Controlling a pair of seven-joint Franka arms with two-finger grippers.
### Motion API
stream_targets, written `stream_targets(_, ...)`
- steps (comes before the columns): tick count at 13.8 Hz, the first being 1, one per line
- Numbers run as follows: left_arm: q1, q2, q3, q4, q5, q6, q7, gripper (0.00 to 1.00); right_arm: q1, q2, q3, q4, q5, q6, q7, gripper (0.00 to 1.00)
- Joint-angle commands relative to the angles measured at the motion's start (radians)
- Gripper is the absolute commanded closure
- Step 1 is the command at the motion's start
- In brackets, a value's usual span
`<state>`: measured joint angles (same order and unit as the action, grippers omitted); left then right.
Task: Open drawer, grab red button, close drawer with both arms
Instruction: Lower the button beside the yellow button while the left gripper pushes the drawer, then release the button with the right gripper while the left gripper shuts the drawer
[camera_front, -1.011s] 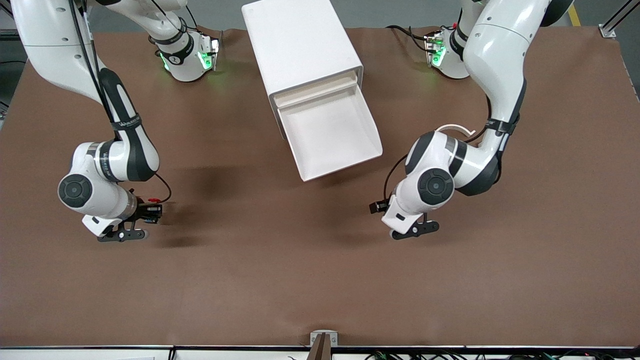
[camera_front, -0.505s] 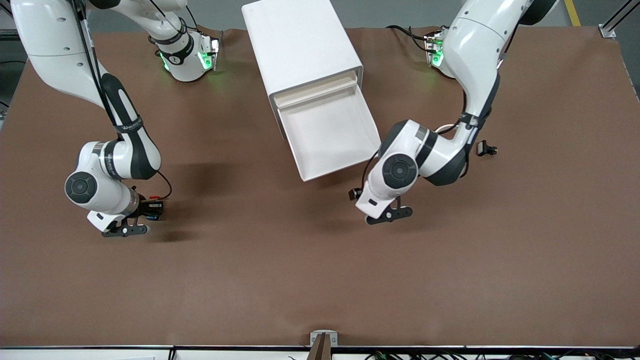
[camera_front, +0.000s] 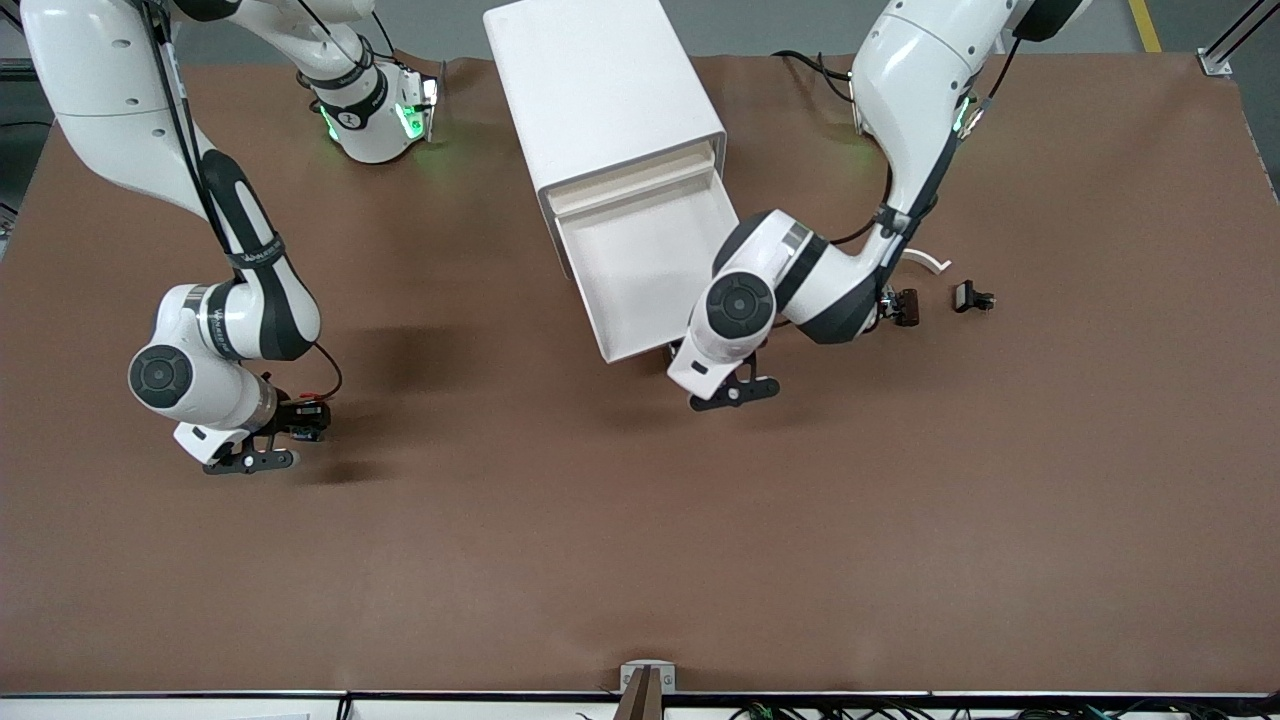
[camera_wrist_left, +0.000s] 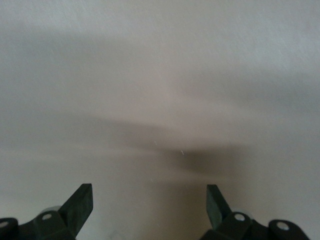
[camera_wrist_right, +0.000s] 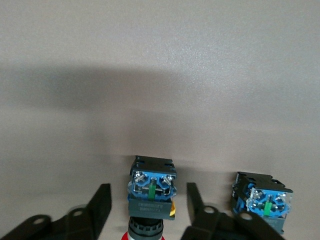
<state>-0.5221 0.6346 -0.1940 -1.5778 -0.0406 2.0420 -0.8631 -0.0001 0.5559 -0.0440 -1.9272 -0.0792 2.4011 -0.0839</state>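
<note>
Flat brown surface (camera_front: 600, 560), dull and a bit rough, with lots of bare room near the front camera. By the arm bases, a boxy white cabinet (camera_front: 600, 90) of smooth plastic with rounded corners. Sticking out of it toward the front camera, and slanting a little toward the left arm's end, the drawer (camera_front: 640, 270): wide, shallow and white, with low walls and a bare floor.

Just off the drawer's front corner, over bare surface, the left pincer (camera_front: 735, 392). Spread wide, with black fingers (camera_wrist_left: 82, 200) far apart and nothing between them.

Toward the right arm's end, well apart from the drawer, the right pincer (camera_front: 250, 462), low over the surface. Spread too, with one black finger (camera_wrist_right: 102, 202) on each side of the button (camera_wrist_right: 150, 192) and a thin gap on both sides, so no pinching. Small and blocky, this button: round red cap, black middle, blue base with little screws. Long axis in line with the fingers, red cap toward the wrist, blue base pointing away. Partly hidden under the pincer in the front view. Just beside it, outside the fingers, a second blue-based button (camera_wrist_right: 262, 200).

Toward the left arm's end, a small dark piece (camera_front: 905, 305) on the surface and, near it, another small black piece (camera_front: 972, 297).
</note>
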Motion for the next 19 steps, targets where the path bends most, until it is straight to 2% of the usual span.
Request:
stream_targets(1, 0.004, -0.058, -0.057, -0.083, 0.008, 0.006, -0.031, 0.00, -0.018, -0.037, 0.019, -0.003, -0.019, -0.031, -0.002, 0.00)
stream_targets(6, 0.004, -0.070, -0.163, -0.152, 0.008, 0.001, -0.088, 0.00, 0.017, -0.236, 0.029, 0.010, -0.008, -0.233, 0.016, 0.00)
stream_targets(12, -0.003, -0.066, -0.263, -0.169, 0.008, -0.011, -0.201, 0.00, 0.038, -0.474, 0.029, 0.039, 0.006, -0.477, 0.018, 0.00)
stream_targets(15, -0.006, -0.058, -0.300, -0.171, 0.008, -0.011, -0.232, 0.00, 0.038, -0.533, 0.029, 0.126, 0.012, -0.652, 0.016, 0.00)
stream_targets(19, -0.042, -0.039, -0.300, -0.169, 0.010, -0.009, -0.263, 0.00, 0.038, -0.545, 0.029, 0.333, 0.012, -0.862, 0.018, 0.00)
